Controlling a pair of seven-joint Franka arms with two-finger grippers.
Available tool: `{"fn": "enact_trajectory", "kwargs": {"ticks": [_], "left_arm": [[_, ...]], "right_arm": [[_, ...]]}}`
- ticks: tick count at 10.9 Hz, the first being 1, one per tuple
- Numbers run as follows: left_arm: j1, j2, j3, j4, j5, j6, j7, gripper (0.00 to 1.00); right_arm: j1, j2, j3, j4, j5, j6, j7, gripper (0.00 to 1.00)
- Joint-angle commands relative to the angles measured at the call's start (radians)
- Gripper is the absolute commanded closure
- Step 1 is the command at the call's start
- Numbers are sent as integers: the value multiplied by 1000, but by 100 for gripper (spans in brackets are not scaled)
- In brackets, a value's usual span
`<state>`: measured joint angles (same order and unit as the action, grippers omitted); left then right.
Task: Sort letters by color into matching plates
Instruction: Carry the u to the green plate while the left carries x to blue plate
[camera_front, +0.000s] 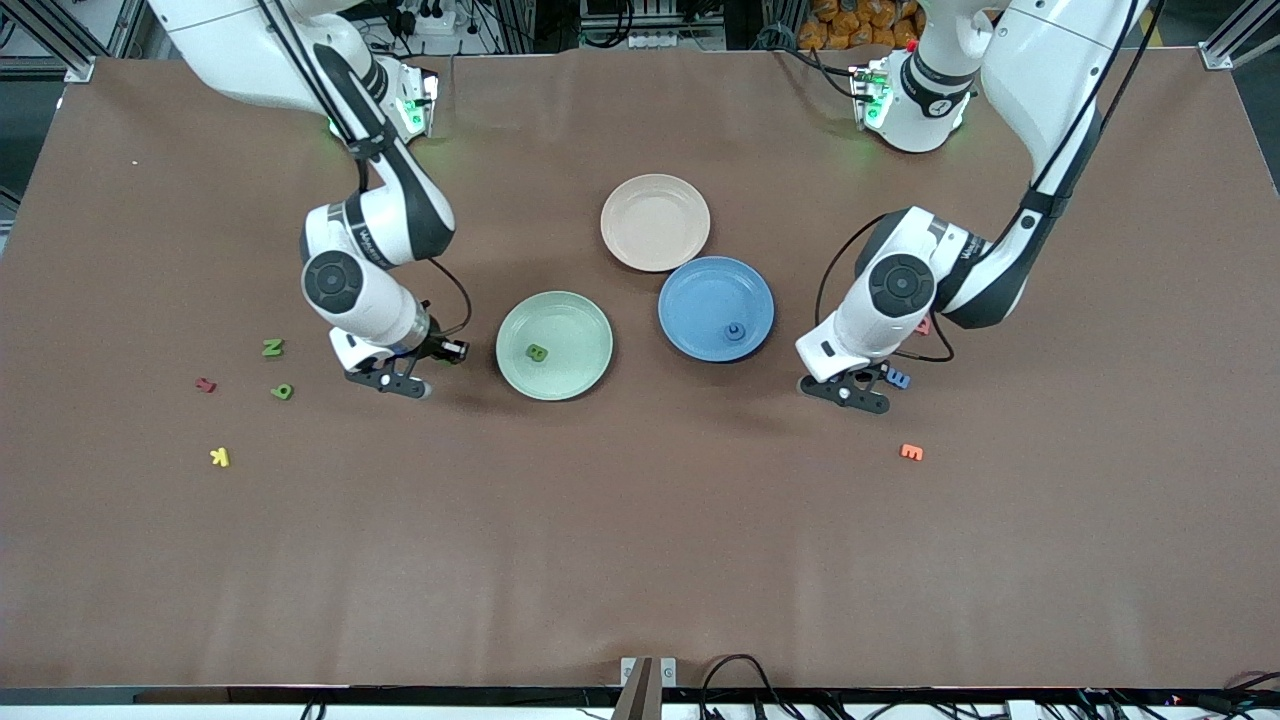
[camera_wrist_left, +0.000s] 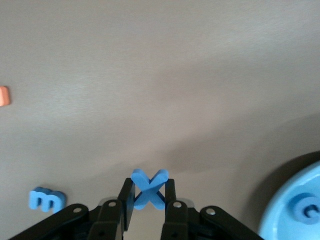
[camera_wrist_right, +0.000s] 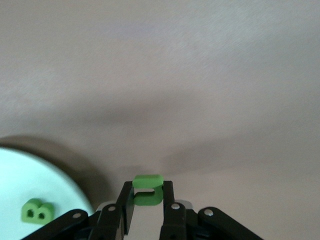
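- The left gripper (camera_wrist_left: 145, 200) pinches a blue X (camera_wrist_left: 148, 189) between its fingers, held above bare table just off the blue plate (camera_front: 716, 308) toward the left arm's end.
- The left arm bends down from its base, elbow high, wrist tipped toward the table.
- The right gripper (camera_wrist_right: 148, 199) pinches a small green letter (camera_wrist_right: 148, 189), perhaps a C, though its shape is hard to read; it hangs over the table beside the green plate (camera_front: 554, 345).
- The right arm folds in much the same way.
- A green B (camera_front: 537, 352) lies in the green plate; a blue letter (camera_front: 735, 333) lies in the blue plate.
- A blue E (camera_front: 898, 379) lies on the table by the left gripper, and an orange letter (camera_front: 911, 452) nearer the camera.
- A green N (camera_front: 272, 347), another green piece (camera_front: 282, 391), a red piece (camera_front: 205, 384) and a yellow K (camera_front: 220, 457) lie toward the right arm's end.
- A beige plate (camera_front: 655, 222) sits farther from the camera on the brown table (camera_front: 640, 560).
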<state>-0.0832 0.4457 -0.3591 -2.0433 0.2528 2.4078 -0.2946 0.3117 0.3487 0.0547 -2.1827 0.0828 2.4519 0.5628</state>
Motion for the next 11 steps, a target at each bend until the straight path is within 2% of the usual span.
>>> {"fn": "enact_trajectory", "kwargs": {"ticks": [1, 4, 6, 11], "left_arm": [[-30, -12, -50, 17, -24, -24, -116, 100], [-75, -5, -86, 29, -24, -24, -216, 100], [-145, 2, -87, 40, -23, -24, -294, 100], [-233, 24, -87, 46, -23, -24, -377, 100]], "right_arm": [[82, -11, -3, 9, 17, -13, 92, 81], [144, -7, -4, 40, 95, -13, 123, 81], [168, 13, -4, 72, 104, -13, 167, 81], [193, 68, -3, 138, 126, -13, 235, 79]]}}
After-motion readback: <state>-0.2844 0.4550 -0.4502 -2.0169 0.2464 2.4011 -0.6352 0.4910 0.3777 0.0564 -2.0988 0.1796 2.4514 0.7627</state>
